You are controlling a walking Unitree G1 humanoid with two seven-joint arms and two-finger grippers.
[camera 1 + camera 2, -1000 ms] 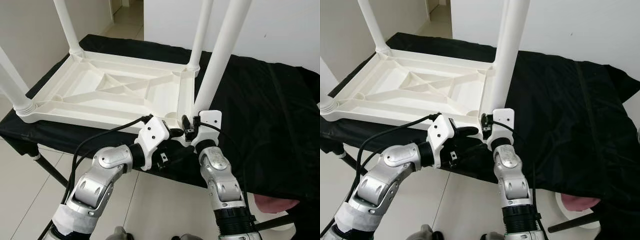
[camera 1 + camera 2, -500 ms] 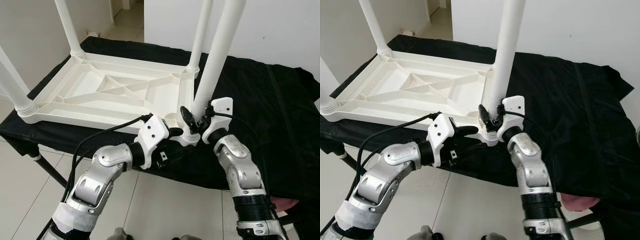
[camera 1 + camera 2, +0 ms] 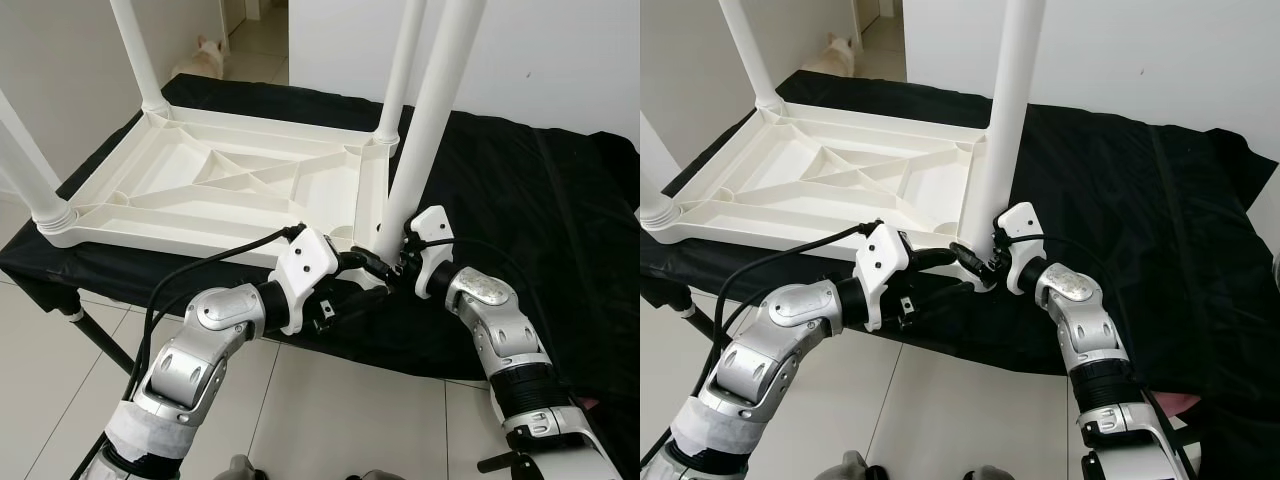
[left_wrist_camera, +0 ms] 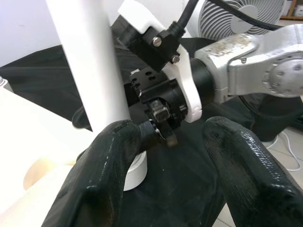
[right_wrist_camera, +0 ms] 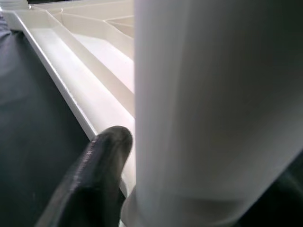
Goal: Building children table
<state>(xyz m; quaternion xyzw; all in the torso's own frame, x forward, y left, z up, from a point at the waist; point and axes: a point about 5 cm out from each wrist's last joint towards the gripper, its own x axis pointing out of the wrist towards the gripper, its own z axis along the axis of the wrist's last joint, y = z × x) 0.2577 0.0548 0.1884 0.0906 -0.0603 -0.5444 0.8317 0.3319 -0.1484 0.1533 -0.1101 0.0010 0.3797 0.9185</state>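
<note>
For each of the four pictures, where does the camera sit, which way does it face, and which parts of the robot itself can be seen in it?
Left eye view: on the head, facing forward and down at the upturned white table on the black cloth; both silver arms show, left pincer and right pincer.
Right eye view: same head, same scene, slightly shifted.
Left wrist view: along the left pincer's open fingers at the near table leg and the right pincer's wrist.
Right wrist view: close against that leg; one black finger shows.
Shared: all four show the near leg.
</note>
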